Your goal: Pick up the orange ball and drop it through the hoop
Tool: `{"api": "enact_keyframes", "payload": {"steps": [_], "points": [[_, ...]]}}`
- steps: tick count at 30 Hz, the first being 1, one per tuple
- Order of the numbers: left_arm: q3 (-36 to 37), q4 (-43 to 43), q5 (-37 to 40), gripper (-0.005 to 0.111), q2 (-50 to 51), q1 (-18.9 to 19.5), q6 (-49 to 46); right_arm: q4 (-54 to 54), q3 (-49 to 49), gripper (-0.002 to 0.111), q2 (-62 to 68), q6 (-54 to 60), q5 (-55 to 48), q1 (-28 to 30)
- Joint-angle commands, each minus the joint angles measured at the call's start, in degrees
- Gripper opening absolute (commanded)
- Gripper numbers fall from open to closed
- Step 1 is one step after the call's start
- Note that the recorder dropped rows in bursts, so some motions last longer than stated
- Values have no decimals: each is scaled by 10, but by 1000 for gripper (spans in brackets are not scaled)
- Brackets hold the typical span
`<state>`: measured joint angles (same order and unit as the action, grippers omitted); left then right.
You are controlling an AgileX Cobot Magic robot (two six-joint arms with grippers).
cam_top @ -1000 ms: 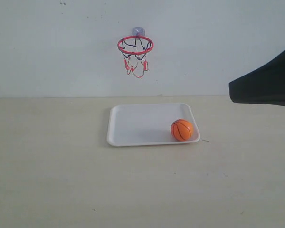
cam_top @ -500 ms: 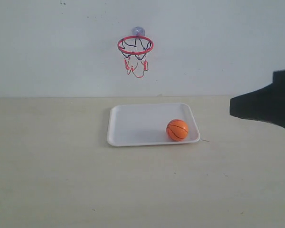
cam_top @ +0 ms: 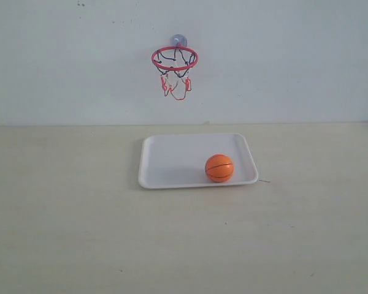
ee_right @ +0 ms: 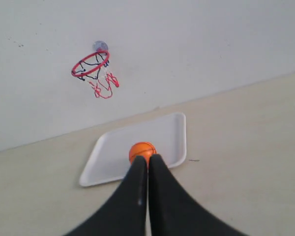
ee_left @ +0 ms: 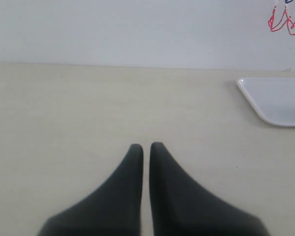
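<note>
Toward the right front of the white tray sits the orange ball. The hoop is stuck to the wall above and behind it. Only the wrist views show the grippers. The right gripper has its fingers pressed together, empty, with the ball showing past their tips. The left gripper is likewise closed to a thin slit over the table, and its view catches only the tray's corner and the net's red strings. The tabletop is pale beige and the wall plain white.

ball in tray, right-front part | hoop on wall, above-behind tray | tray on table
</note>
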<state>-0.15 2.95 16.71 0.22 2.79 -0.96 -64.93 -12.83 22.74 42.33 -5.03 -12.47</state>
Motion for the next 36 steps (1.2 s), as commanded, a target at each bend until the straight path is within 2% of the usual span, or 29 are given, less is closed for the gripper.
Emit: {"api": "enact_keyframes", "payload": {"steps": [1, 10, 13, 15, 16, 18, 20, 21, 26, 36], "points": [[2, 6, 0, 4, -2, 0, -2, 1, 40, 0, -7, -26, 7, 0], [2, 6, 0, 4, -2, 0, -2, 4, 87, 0, -60, -40, -7, 0], [2, 6, 0, 4, -2, 0, -2, 73, 103, 0, -98, -57, 7, 0], [2, 6, 0, 4, -2, 0, -2, 195, 115, 0, -116, -138, 0, 0], [2, 6, 0, 4, -2, 0, -2, 332, 123, 0, -124, -248, -9, 0], [2, 6, 0, 4, -2, 0, -2, 503, 128, 0, -138, -432, -18, 0], [2, 6, 0, 4, -2, 0, -2, 619, 128, 0, -156, -540, -44, 0], [2, 6, 0, 4, -2, 0, -2, 649, 128, 0, -173, -559, -76, 0], [2, 6, 0, 4, -2, 0, -2, 668, 128, 0, -227, -553, -140, 0], [2, 6, 0, 4, -2, 0, -2, 668, 128, 0, -227, -553, -146, 0]]}}
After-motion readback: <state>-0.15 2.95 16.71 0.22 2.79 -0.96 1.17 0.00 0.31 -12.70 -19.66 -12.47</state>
